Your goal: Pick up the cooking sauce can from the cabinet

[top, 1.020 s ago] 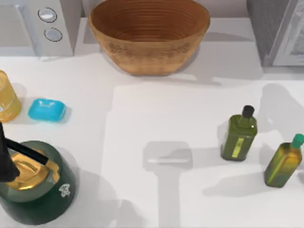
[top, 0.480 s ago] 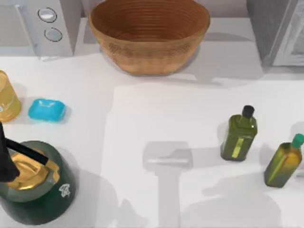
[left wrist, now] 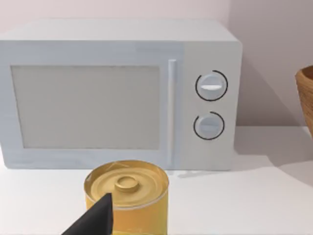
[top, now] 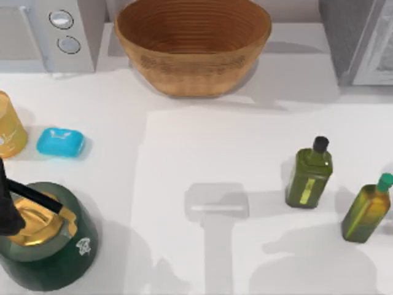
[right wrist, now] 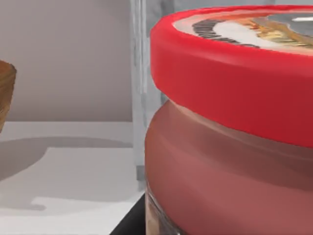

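– Shadows moved in the top view?
– Yes, those on the white table [top: 184, 147] slid toward its lower right; the black-capped green oil bottle [top: 309, 175] and teal-capped green oil bottle [top: 367, 212] stayed put

– Left wrist view?
– Left gripper [left wrist: 95, 220] sits over the yellow-gold round tin [left wrist: 128, 196] before the white microwave [left wrist: 98, 98]; its grip, cannot tell

– Right wrist view?
– The short red-lidded cooking sauce can [right wrist: 234, 122] looms close beside the grey cabinet post [right wrist: 139, 73]; whether the right gripper [right wrist: 129, 223] pinches it, cannot tell

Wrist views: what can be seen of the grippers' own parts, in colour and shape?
In the left wrist view, a flat black finger tapers to a pointed tip, matte and unmarked. In the right wrist view, a plain black wedge sits at the frame edge. No cables or markings can be seen on either.
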